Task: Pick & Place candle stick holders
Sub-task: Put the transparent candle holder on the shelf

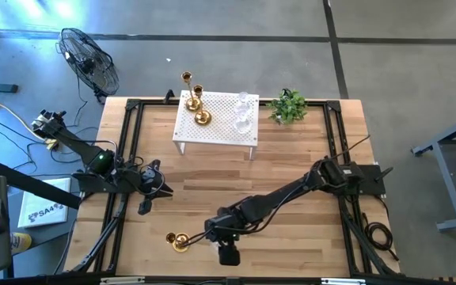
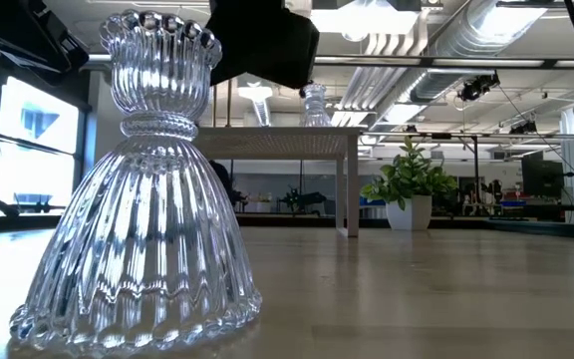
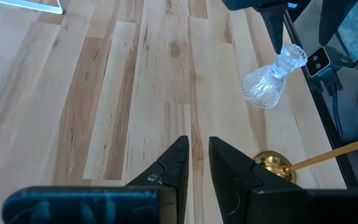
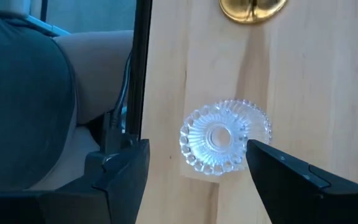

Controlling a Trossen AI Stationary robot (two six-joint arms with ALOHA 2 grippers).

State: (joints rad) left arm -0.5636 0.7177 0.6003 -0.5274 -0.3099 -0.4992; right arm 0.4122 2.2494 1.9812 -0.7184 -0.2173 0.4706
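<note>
R gripper hangs wide open over the glass candle holder (upright, table edge); an off-centre finger could tip it. L gripper narrow, empty.

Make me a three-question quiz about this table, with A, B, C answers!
1. Where is the plant?
A. Next to the white stand, at the back of the table
B. At the front edge
C. On top of the stand

2. How many gold holders are on the stand?
A. None
B. Two
C. Five

3. What is the right gripper doing?
A. Shut on a gold holder
B. Open, with a glass holder between its fingers
C. Resting on the stand

Answers:
1. A, the high view shows its leaves just right of the stand.
2. B, two gold bases sit on the stand's left part.
3. B, the right wrist view shows the fingers spread wide, one on each side of the glass holder.
</note>
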